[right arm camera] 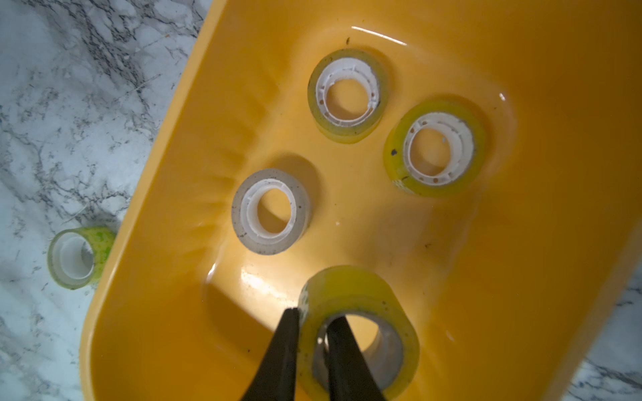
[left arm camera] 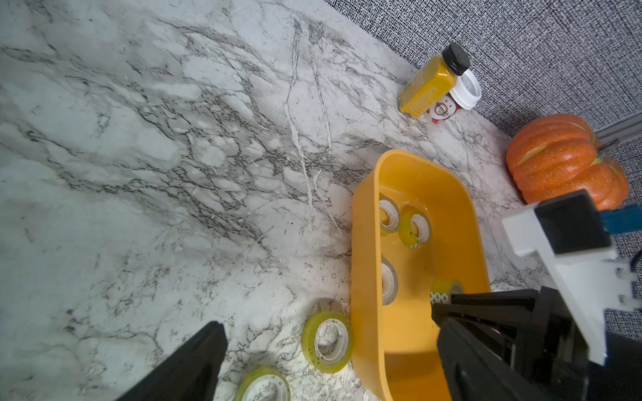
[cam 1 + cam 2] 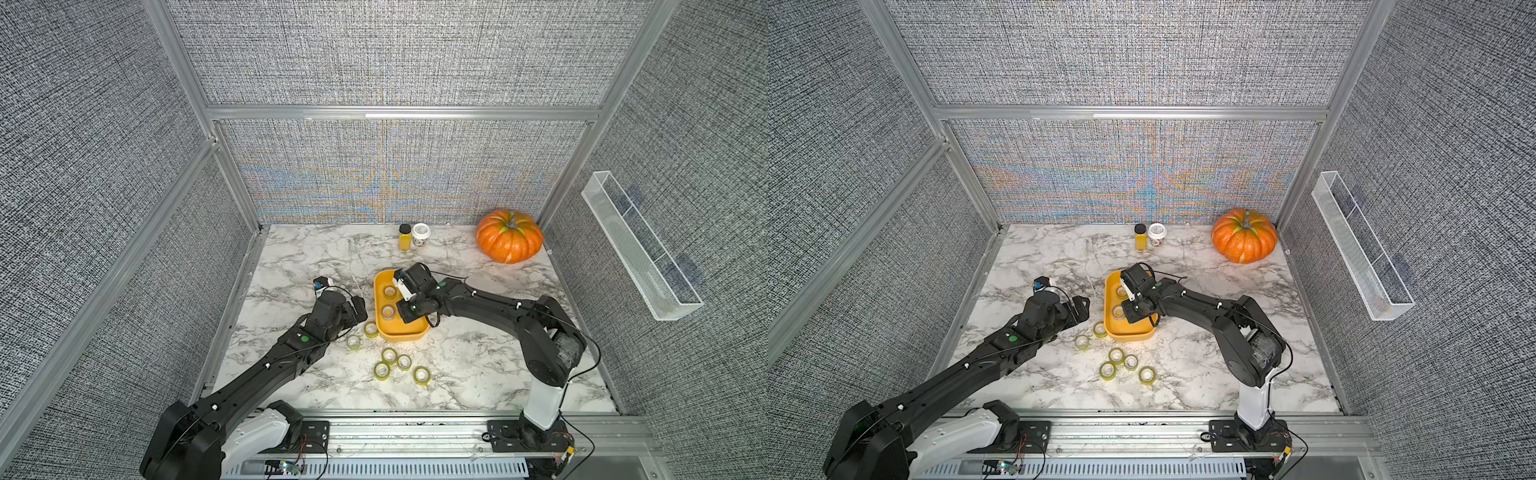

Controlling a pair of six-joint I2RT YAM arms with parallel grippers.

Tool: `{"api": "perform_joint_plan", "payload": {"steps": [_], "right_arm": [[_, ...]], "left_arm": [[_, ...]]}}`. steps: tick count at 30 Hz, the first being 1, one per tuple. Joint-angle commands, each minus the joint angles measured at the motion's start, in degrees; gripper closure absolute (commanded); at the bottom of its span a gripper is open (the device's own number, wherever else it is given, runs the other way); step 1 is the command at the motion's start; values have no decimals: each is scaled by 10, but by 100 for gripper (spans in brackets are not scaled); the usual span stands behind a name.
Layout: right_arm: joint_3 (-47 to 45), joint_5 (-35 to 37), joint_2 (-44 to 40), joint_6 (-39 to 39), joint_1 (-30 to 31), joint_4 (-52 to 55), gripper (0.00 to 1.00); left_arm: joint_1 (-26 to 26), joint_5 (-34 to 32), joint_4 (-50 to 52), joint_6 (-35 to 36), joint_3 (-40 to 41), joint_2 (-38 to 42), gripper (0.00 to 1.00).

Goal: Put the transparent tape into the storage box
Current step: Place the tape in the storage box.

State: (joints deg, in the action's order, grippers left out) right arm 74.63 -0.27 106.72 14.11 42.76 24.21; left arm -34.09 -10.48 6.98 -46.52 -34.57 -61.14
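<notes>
The storage box (image 3: 376,307) (image 3: 1108,309) is a shallow yellow-orange tub in the middle of the marble table. Three transparent tape rolls lie flat inside it: two yellowish (image 1: 312,104) (image 1: 392,156) and one greyer (image 1: 238,208). My right gripper (image 1: 314,314) (image 3: 406,312) hangs over the box's near end. One finger is outside and one inside a fourth yellowish roll (image 1: 347,288), pinching its wall. My left gripper (image 2: 326,323) (image 3: 359,307) stands open just left of the box, above a roll (image 2: 307,343) lying against the box's wall. Several more rolls (image 3: 389,355) lie in front of the box.
An orange pumpkin (image 3: 509,237) sits at the back right corner. A yellow bottle (image 3: 404,237) and a white-lidded jar (image 3: 421,233) stand by the back wall. A long clear trough (image 3: 640,245) hangs on the right wall. Aluminium posts and fabric walls enclose the table.
</notes>
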Motion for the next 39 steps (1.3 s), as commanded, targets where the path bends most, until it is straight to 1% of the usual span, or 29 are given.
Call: {"api": "perform_joint_plan", "payload": {"steps": [1, 3, 7, 9, 15, 19, 22, 30, 34, 39], "right_arm": [[9, 10, 1, 4, -3, 2, 64], [11, 13, -3, 7, -5, -1, 59], [16, 21, -25, 14, -7, 3, 55], [10, 17, -47, 17, -7, -1, 54], [-26, -23, -141, 9, 3, -18, 55], [-63, -47, -215, 10, 13, -27, 56], [-90, -70, -256, 13, 18, -30, 55], [-159, -72, -294, 32, 41, -29, 56], [-192, -48, -297, 44, 62, -33, 56], [-228, -25, -301, 71, 87, -48, 56]], "left_arm": [[0, 9, -13, 2, -4, -2, 0], [1, 13, -10, 1, -3, -1, 0], [1, 16, -9, -4, 2, 3, 0], [0, 18, -4, -2, -1, 5, 0], [1, 15, -5, -4, 6, 16, 0], [1, 32, -7, -1, -1, 8, 0], [1, 46, -7, 2, -5, 0, 0], [1, 61, -6, -7, -9, 3, 0], [1, 61, -17, -26, 4, 15, 0], [0, 99, -24, -41, 20, 11, 0]]}}
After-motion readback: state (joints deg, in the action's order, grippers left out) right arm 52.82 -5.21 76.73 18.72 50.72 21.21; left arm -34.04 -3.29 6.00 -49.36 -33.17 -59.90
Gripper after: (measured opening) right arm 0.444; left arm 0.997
